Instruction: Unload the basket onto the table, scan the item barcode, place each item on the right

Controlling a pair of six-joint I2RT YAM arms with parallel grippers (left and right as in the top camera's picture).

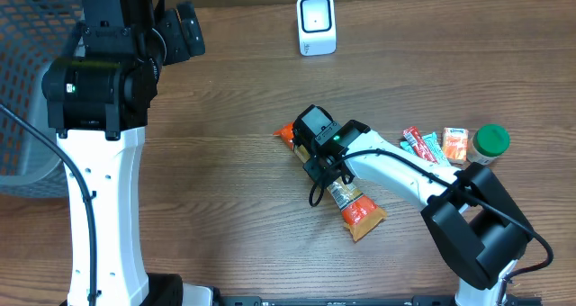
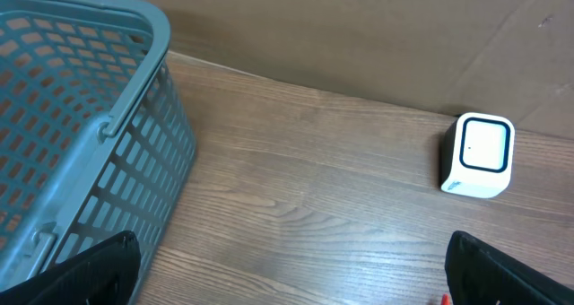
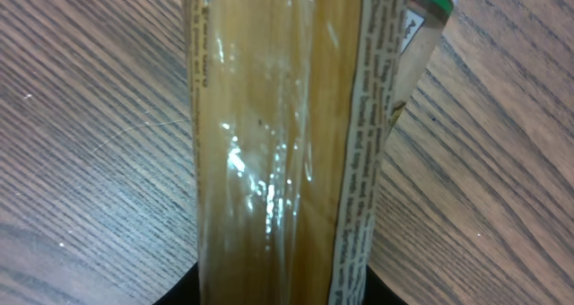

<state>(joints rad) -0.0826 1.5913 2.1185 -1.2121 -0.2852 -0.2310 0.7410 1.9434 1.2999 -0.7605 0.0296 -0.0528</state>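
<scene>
The item is a long clear packet with orange ends (image 1: 357, 209), lying on the wooden table at centre right. My right gripper (image 1: 322, 157) is down over its middle. In the right wrist view the packet (image 3: 278, 143) runs up the middle of the frame, and the right gripper (image 3: 282, 291) has a dark finger pressed against each side of it. The white barcode scanner (image 1: 316, 24) stands at the table's far edge, also seen as the scanner (image 2: 477, 155) in the left wrist view. My left gripper (image 1: 184, 31) hovers at the far left, and the left gripper (image 2: 291, 278) is open and holds nothing.
A blue-grey plastic basket (image 1: 27, 90) stands at the left edge, close beside the left arm; the basket (image 2: 81, 117) shows in the left wrist view too. A green-lidded jar (image 1: 490, 141) and small snack packets (image 1: 425, 146) lie at the right.
</scene>
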